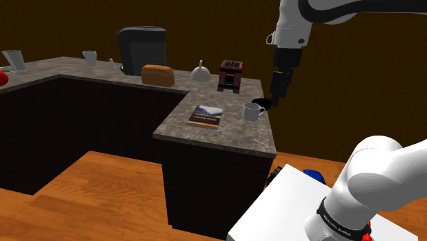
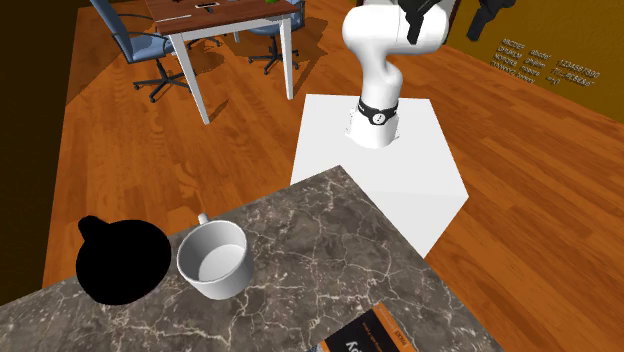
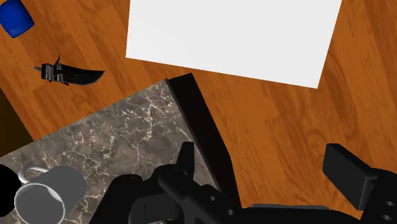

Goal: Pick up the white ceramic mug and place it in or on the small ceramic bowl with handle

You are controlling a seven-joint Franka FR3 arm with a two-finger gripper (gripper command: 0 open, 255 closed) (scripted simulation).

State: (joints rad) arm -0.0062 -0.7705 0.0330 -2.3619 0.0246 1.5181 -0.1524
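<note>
A white mug (image 1: 253, 111) stands upright near the counter's corner, its handle toward the counter's edge, the black bowl with a handle (image 1: 260, 103) right beside it. In the second exterior view the mug (image 2: 214, 260) is empty and touches or nearly touches the black bowl (image 2: 120, 258). My gripper (image 1: 278, 94) hangs above the counter's edge, just to the shoulder view's right of both. In the wrist view the gripper (image 3: 261, 159) is open with nothing between its fingers, over the counter's edge and the floor. The mug (image 3: 48, 194) lies well off to one side of the fingers.
A book (image 1: 206, 116) lies on the marble counter (image 1: 226, 137) near the mug. A dark toaster (image 1: 230, 75), a bread loaf (image 1: 158, 74) and a coffee machine (image 1: 141, 48) stand farther back. The white stand (image 2: 380, 160) sits on the wooden floor below the counter's corner.
</note>
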